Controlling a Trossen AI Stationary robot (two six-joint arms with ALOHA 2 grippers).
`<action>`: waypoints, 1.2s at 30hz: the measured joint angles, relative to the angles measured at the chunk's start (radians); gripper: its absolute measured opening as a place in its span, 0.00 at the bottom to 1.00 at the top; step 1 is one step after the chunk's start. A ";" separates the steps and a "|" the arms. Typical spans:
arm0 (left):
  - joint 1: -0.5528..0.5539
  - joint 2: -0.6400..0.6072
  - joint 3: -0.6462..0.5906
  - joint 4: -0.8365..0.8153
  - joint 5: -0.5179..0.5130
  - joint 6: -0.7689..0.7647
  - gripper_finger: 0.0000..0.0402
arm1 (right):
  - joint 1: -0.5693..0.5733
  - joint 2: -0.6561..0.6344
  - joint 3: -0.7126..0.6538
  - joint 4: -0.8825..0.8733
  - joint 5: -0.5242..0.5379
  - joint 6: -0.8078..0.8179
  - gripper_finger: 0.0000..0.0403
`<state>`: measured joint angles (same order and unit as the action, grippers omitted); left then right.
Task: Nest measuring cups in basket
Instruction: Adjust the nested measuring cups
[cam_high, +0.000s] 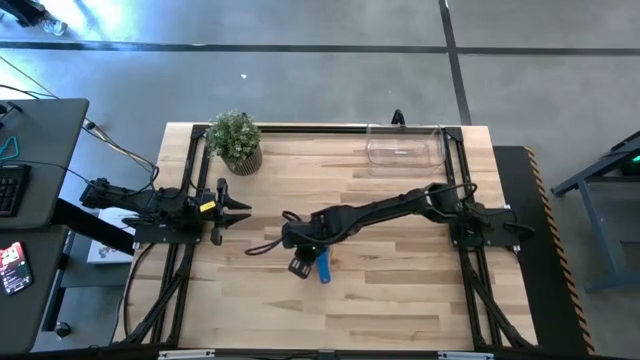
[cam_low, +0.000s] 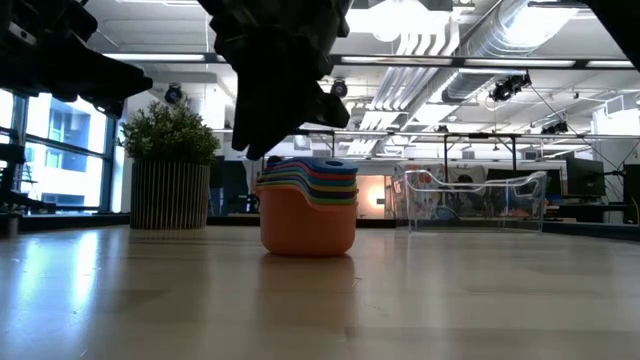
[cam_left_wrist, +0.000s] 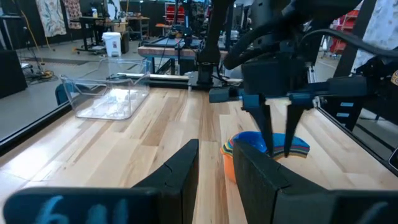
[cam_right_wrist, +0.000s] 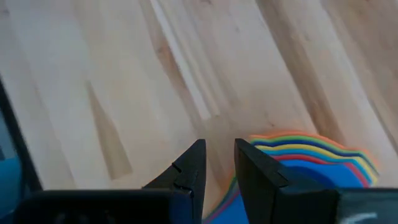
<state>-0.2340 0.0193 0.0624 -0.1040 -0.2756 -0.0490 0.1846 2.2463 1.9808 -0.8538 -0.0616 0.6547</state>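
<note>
Measuring cups (cam_low: 308, 205): nested, sitting outside the basket (cam_high: 405, 146).
Right gripper (cam_left_wrist: 278, 149) jaws narrowly parted, seemingly empty, hovering directly above the stack; transfer remaining.

Two black jointed arms with looping black cables; yellow tag near left wrist; dark, tapered, wedge-shaped fingers (cam_right_wrist: 252, 168).

Nested measuring cups (cam_low: 308, 205) outside basket (cam_low: 475, 200)
</note>
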 joint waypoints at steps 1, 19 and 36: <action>0.000 0.000 0.000 0.000 0.000 0.000 0.22 | -0.002 0.000 0.000 -0.008 0.001 0.000 0.19; 0.000 0.000 0.000 -0.001 0.000 0.000 0.22 | -0.007 0.024 0.000 -0.023 -0.022 0.000 0.19; 0.000 0.000 0.000 0.000 0.003 0.000 0.22 | -0.003 0.023 0.000 -0.178 -0.027 0.014 0.19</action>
<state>-0.2340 0.0196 0.0624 -0.1040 -0.2726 -0.0490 0.1818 2.2696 1.9808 -1.0316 -0.0883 0.6687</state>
